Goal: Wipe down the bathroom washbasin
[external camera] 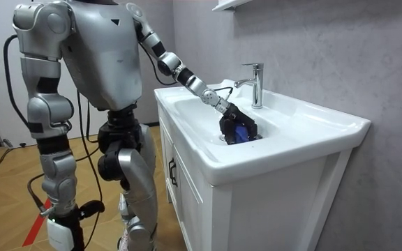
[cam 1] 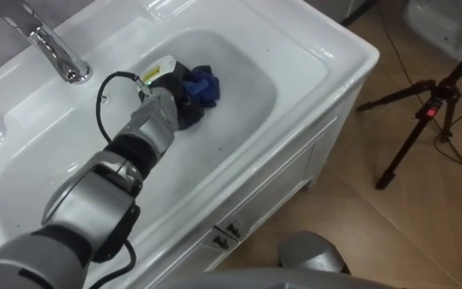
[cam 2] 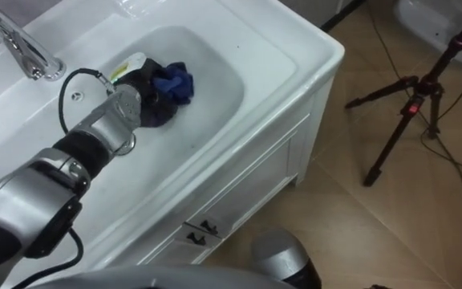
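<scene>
Reaching down into the white basin (cam 1: 251, 68), the left hand (cam 1: 175, 104) sits on the bottom of the bowl with its dark fingers curled over a bunched blue cloth (cam 1: 204, 85). The cloth lies against the basin floor on the far right side of the hand, roughly mid-bowl, to the right of the chrome tap (cam 1: 50, 44) that stands on the far left rim. The robot stands close against the front of the white cabinet (external camera: 271, 209). Its right hand (external camera: 60, 233) hangs low beside its leg, and I cannot tell how the fingers there are set. A black tripod (cam 1: 431, 112) stands on the wooden floor, well apart to the right.

The cloth looks soft, light and limp, so it will likely crumple and fold under any push rather than slide flat. A hold over the middle of the bunch, pressing down with the palm, seems best, so that plenty of fabric stays between hand and basin. The glazed surface looks smooth and probably slick, and the cloth could slip out from under the fingers on the curved walls.
</scene>
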Robot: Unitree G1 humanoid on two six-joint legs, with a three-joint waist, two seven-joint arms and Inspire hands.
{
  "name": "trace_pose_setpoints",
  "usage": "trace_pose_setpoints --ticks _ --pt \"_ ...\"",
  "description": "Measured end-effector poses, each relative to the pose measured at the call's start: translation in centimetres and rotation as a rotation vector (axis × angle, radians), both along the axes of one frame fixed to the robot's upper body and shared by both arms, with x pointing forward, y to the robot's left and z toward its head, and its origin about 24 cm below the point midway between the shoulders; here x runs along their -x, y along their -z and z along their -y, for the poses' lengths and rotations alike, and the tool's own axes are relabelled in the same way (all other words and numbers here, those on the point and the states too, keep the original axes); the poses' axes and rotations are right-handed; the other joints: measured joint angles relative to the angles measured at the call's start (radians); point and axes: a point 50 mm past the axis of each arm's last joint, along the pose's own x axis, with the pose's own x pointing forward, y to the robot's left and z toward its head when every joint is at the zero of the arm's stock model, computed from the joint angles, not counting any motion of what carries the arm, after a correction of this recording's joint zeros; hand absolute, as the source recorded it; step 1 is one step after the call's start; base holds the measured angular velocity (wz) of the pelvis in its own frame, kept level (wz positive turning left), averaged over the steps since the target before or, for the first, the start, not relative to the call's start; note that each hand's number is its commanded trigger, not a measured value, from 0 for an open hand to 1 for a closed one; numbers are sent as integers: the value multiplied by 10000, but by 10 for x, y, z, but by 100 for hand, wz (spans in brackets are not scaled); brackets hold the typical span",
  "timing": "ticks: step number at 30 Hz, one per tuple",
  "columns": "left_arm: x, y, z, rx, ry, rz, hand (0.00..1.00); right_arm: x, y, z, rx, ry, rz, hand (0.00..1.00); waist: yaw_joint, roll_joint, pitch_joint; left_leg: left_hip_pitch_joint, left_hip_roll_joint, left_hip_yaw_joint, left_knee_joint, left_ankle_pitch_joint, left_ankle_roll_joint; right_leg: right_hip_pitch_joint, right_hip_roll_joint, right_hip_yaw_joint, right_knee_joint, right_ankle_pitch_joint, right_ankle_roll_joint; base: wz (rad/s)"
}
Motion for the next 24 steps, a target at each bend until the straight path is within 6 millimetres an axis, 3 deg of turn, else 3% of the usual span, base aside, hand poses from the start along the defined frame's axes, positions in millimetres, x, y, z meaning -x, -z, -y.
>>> trace_pose_setpoints --ticks 7,14,18,21,23,24 --pt "-5 -11 8 251 473 324 100 7 0 0 -10 -35 -171 0 105 -183 110 47 28 5 118 0 0 167 -11 22 -151 3 12 0" --pt "1 -3 8 353 536 81 100 9 0 0 -47 -17 -224 0 164 -306 107 269 91 -17 129 1 -2 523 6 -74 -340 12 -24 1" --pt "12 10 3 538 494 -136 100 12 1 -1 -65 0 -297 0 229 -442 71 377 158 -62 174 0 -4 780 -5 -155 -526 33 -66 6" --pt "32 32 -8 598 250 -665 100 17 1 -4 -159 -120 -467 0 496 -673 -64 656 173 -70 167 3 -9 1056 33 -167 -545 -24 -158 -3" --pt "49 47 -16 655 57 -1028 100 26 2 -7 -245 6 -691 0 611 -836 -164 866 178 -309 155 9 -19 1438 37 -387 -751 -25 -197 23" --pt "52 50 -17 666 33 -1083 100 27 3 -8 -261 26 -707 0 722 -860 -178 906 188 -318 153 8 -20 1501 40 -407 -793 -19 -209 16"
